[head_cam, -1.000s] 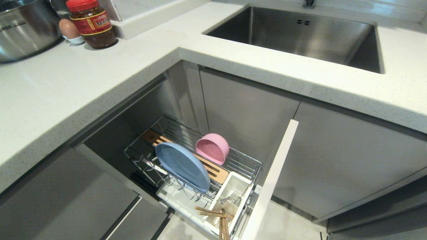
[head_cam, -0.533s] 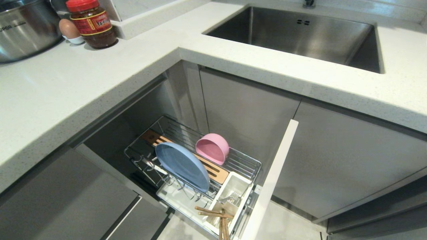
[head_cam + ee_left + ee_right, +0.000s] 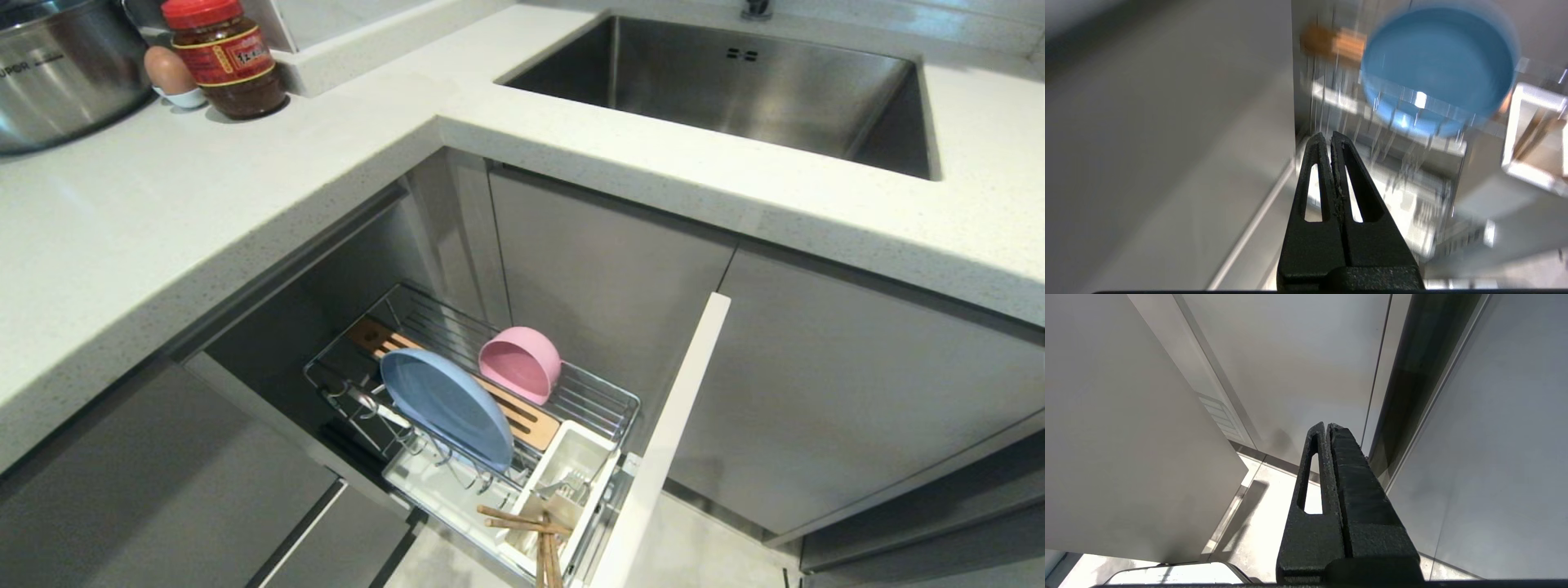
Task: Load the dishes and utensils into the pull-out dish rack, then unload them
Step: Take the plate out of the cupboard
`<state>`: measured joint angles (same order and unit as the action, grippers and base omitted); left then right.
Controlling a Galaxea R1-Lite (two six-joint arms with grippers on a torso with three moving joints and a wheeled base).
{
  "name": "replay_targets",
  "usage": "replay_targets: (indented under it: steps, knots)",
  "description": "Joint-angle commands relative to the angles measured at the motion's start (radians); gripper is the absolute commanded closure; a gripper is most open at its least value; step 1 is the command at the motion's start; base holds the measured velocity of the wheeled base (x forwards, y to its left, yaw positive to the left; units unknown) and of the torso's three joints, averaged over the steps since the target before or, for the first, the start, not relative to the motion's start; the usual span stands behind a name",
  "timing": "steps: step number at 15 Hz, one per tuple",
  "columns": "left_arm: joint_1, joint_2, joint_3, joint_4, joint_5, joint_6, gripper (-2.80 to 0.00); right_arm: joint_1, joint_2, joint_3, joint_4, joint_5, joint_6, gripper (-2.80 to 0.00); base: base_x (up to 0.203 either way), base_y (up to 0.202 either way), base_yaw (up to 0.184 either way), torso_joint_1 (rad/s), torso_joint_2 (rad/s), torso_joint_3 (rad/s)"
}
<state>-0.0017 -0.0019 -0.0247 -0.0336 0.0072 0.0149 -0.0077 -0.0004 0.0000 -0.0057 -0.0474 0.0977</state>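
1. Both grippers are pressed together with nothing in them: left gripper (image 3: pixel 1331 136) near the rack (image 3: pixel 608 400), right gripper (image 3: pixel 1327 426) by cupboard panels.
2. Plate (image 3: pixel 445 404) stands in the prongs, bowl (image 3: pixel 522 363) behind it, chopsticks (image 3: pixel 522 523) and fork (image 3: pixel 563 488) in the cup.
3. Risk: snagging a wire when lifting the plate could drop it.
4. Neither arm shows from the head; the chopsticks are cut off at the picture's edge.

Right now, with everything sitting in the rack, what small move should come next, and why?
Probably open the left gripper toward the blue plate: it is shut, empty and faces that plate, which stands in the dish rack ready for unloading.
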Motion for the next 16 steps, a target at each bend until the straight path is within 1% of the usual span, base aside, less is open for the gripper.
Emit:
replay_targets:
  steps: [1,2,3,6,8,9,11,12,13,14,15,16]
  knots:
    - [0.000,0.002,-0.097,-0.006,0.001,0.004,0.00,0.000,-0.004,0.000,0.000,0.000,0.001,0.00,0.000,0.000,0.000,0.000,0.00,0.000]
    - [0.000,0.002,-0.174,0.004,0.000,0.022,0.00,0.000,-0.004,0.000,0.000,0.000,0.001,0.00,0.000,0.000,0.000,0.000,0.00,0.000]
    - [0.000,0.004,-0.245,0.030,-0.001,0.055,0.00,0.000,-0.004,0.000,0.000,0.000,0.001,0.00,0.000,0.000,0.000,0.000,0.00,0.000]
    - [0.000,0.062,-0.515,0.155,-0.021,0.188,0.00,0.000,-0.004,0.000,0.000,0.000,0.001,0.00,0.000,0.000,0.000,0.000,0.00,0.000]
    - [0.001,0.172,-0.732,0.226,-0.024,0.264,0.00,0.000,-0.004,0.000,0.000,0.000,0.001,0.00,0.000,0.000,0.000,0.000,0.00,0.000]
    - [0.003,0.248,-0.839,0.252,-0.024,0.286,0.00,0.000,-0.004,0.000,0.000,0.000,0.001,0.00,0.000,0.000,0.000,0.000,0.00,0.000]
    - [0.019,0.416,-1.042,0.276,-0.023,0.309,0.00,0.000,-0.004,0.000,0.000,0.000,0.001,0.00,0.000,0.000,0.000,0.000,0.00,0.000]
    - [0.029,0.500,-1.147,0.283,-0.020,0.308,0.00,0.000,-0.004,0.000,0.000,0.000,0.001,0.00,0.000,0.000,0.000,0.000,0.00,0.000]
    - [0.037,0.573,-1.237,0.287,-0.015,0.284,0.00,0.000,-0.004,0.000,0.000,0.000,0.001,0.00,0.000,0.000,0.000,0.000,0.00,0.000]
    - [0.044,0.650,-1.321,0.291,-0.005,0.226,0.00,0.000,-0.004,0.000,0.000,0.000,0.001,0.00,0.000,0.000,0.000,0.000,0.00,0.000]
    - [0.050,0.714,-1.386,0.295,0.010,0.136,0.00,0.000,-0.004,0.000,0.000,0.000,0.001,0.00,0.000,0.000,0.000,0.000,0.00,0.000]
    - [0.054,0.765,-1.422,0.296,0.026,0.000,0.00,0.000,-0.004,0.000,0.000,0.000,0.001,0.00,0.000,0.000,0.000,0.000,0.00,0.000]
